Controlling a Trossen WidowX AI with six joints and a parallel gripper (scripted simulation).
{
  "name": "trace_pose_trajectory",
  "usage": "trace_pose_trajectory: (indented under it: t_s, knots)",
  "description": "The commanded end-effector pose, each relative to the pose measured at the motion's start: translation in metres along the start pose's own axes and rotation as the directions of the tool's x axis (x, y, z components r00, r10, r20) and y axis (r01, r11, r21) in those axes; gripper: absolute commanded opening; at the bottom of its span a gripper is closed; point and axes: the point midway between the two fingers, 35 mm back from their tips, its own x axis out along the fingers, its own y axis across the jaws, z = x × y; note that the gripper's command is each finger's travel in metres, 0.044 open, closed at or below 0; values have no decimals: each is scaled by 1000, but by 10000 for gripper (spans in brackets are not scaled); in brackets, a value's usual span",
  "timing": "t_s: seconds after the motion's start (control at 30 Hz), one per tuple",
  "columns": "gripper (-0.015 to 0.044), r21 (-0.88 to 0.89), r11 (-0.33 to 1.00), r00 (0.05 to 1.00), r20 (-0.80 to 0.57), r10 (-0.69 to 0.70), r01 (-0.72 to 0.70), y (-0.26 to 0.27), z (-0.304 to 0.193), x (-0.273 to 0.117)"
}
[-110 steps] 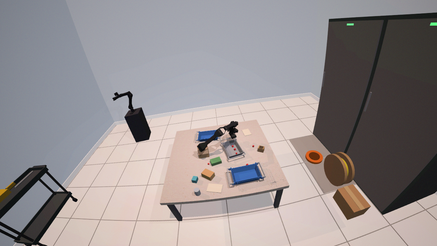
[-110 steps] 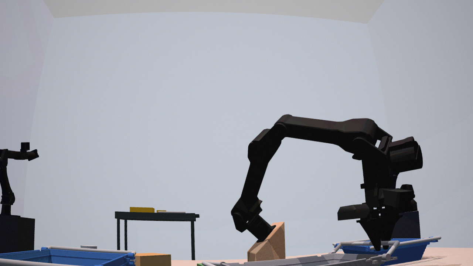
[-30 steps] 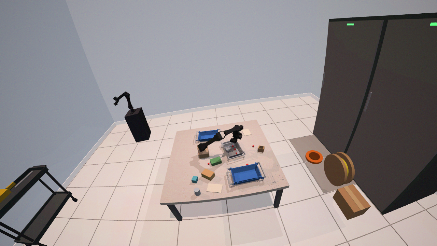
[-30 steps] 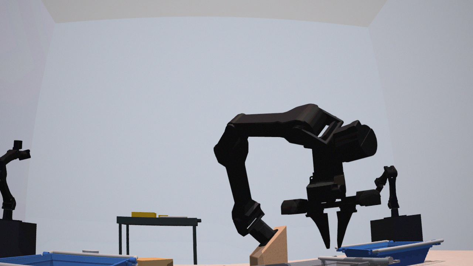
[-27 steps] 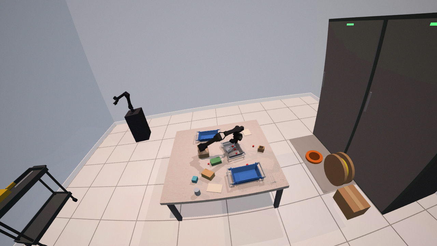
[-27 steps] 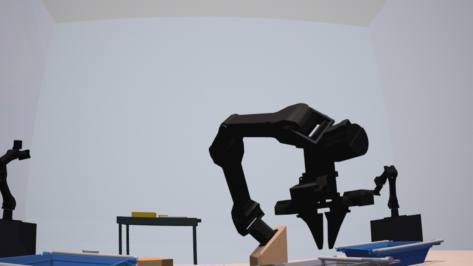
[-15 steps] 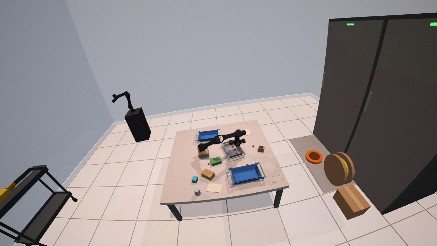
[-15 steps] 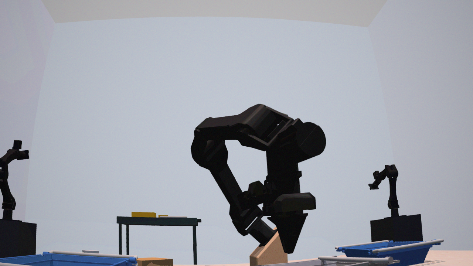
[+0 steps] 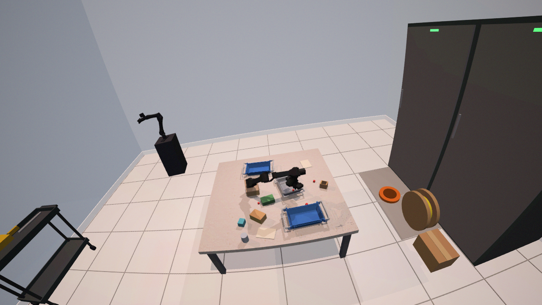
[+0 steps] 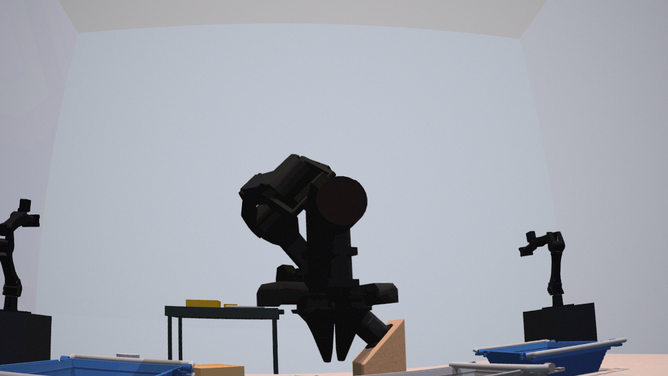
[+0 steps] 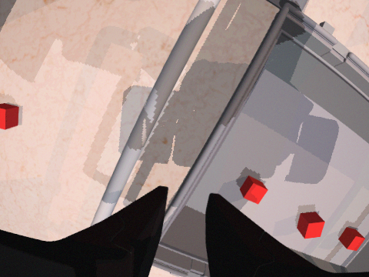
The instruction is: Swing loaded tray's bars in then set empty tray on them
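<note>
The grey tray (image 9: pixel 282 188) (image 11: pixel 246 86) holds small red blocks (image 9: pixel 293 189) (image 11: pixel 254 189); three show inside in the wrist view. Its near wire bar (image 11: pixel 127 165) is swung out beyond the tray's end. Its far bar (image 10: pixel 502 365) seems to lie across the top in the exterior view; the arm hides it in the top view. My gripper (image 10: pixel 334 359) (image 11: pixel 187 199) is slightly open and empty, pointing down above the near end rim. Two blue trays look empty: one (image 9: pixel 303 209) (image 10: pixel 123 366) at the front right, one (image 9: pixel 258 165) (image 10: pixel 565 360) at the back left.
The wooden arm base (image 9: pixel 252 190) stands left of the grey tray. A green block (image 9: pixel 267 199), an orange block (image 9: pixel 258 216), a teal cube (image 9: pixel 241 222) and a grey cylinder (image 9: pixel 244 237) stand at the front left. A small brown box (image 9: pixel 323 184) is at the right.
</note>
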Motion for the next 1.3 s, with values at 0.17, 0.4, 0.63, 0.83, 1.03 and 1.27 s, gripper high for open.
trace_pose_trajectory:
  t_s: [0.17,0.4,0.63,0.83,1.03,1.27]
  knots:
    - [88,329,944,1000,-5,23,-20,25,26,-5]
    - [88,329,944,1000,-5,23,-20,25,25,-3]
    - [88,329,944,1000,-5,23,-20,26,24,22]
    - [88,329,944,1000,-4,25,-22,26,25,48]
    - [88,329,944,1000,-4,26,-23,27,26,54]
    - [88,329,944,1000,-5,24,-21,16,22,35]
